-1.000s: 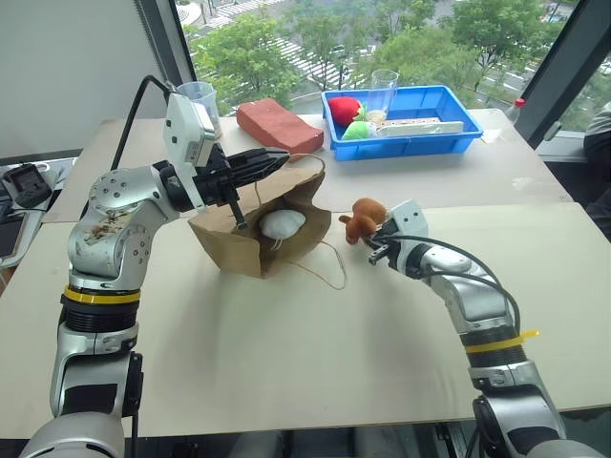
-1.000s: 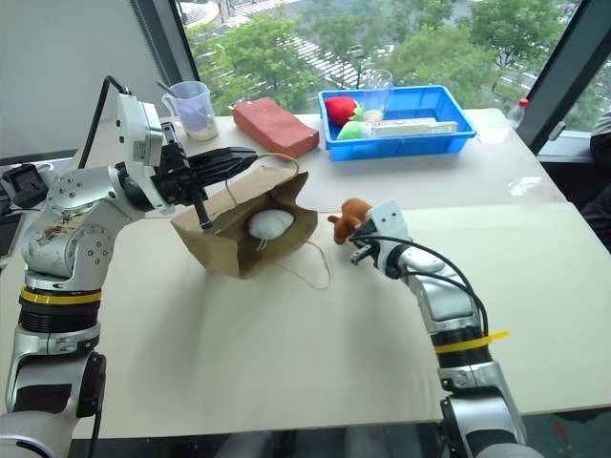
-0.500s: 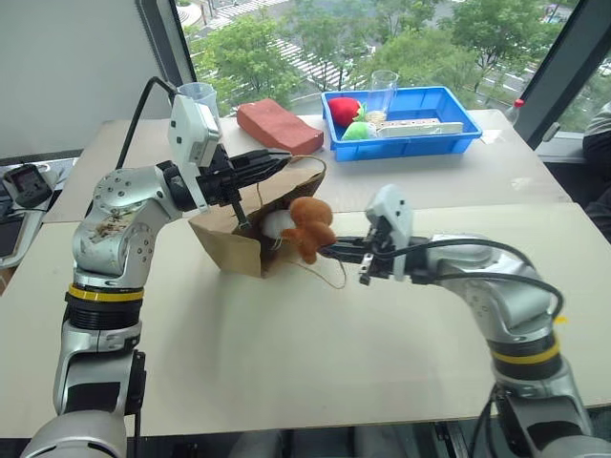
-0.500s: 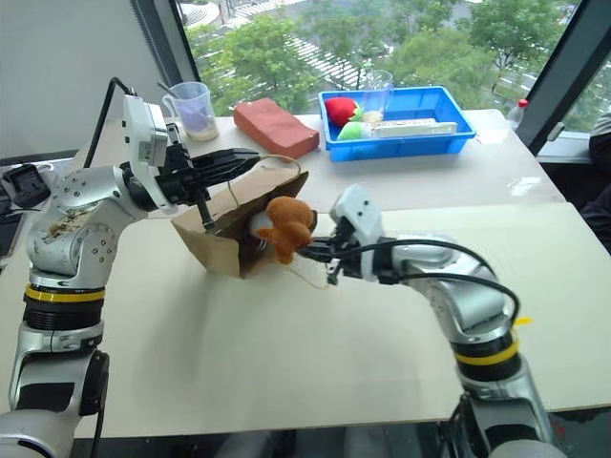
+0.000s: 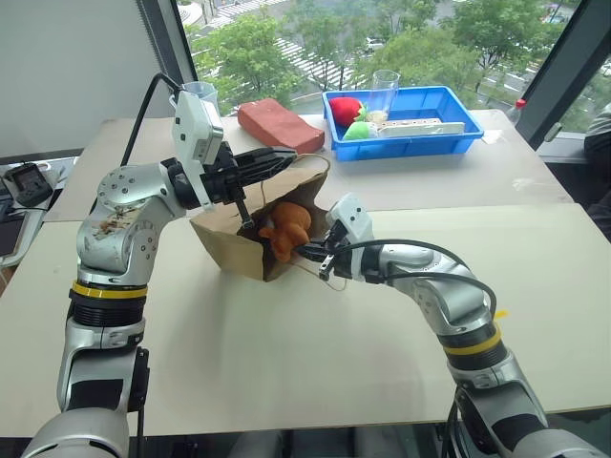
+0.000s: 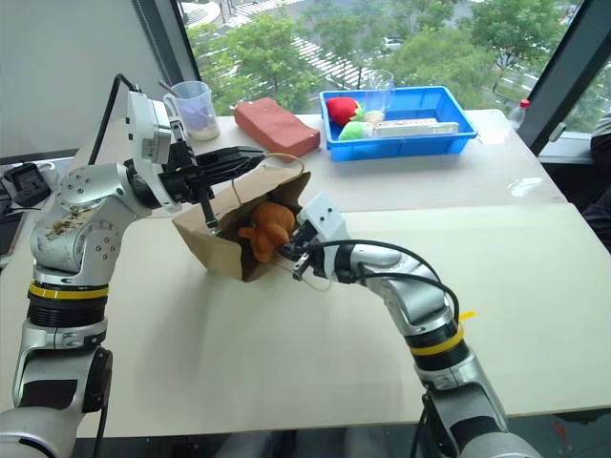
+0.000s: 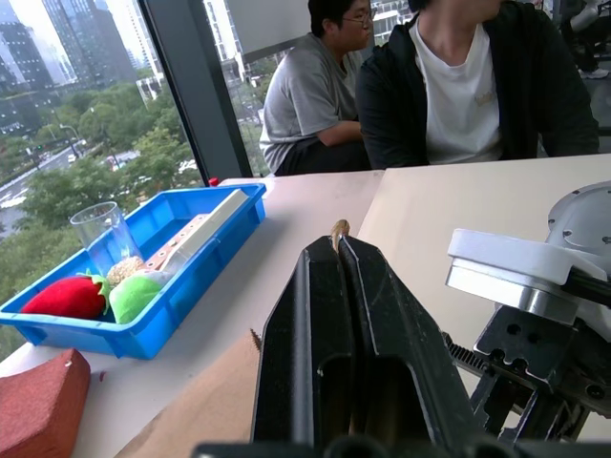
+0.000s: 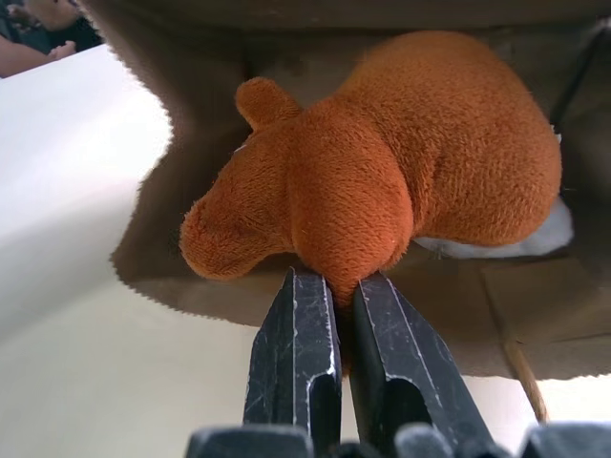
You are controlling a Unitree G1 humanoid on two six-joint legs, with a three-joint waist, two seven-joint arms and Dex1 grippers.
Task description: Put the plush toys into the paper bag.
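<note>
1. Pale tabletop bare and broad on the near side; near edge running along the bottom of the head views.
2. Right gripper clenched on the reddish-brown plush toy, pinching its underside; toy sitting in the mouth of the paper bag.
3. Bag lying on its side, mouth facing the right arm, sawtooth rim around the toy; loop handle trailing on the table beside the gripper.
4. White plush toy deeper inside the bag, just behind the brown one, mostly hidden.
5. Left gripper shut on the bag's other loop handle, holding it up.
6. Farther back on a second table: one reddish-brown brick block, one measuring cup, one blue tray with a clear cup and red and green soft items.
7. Two seated people beyond the table's right side.
</note>
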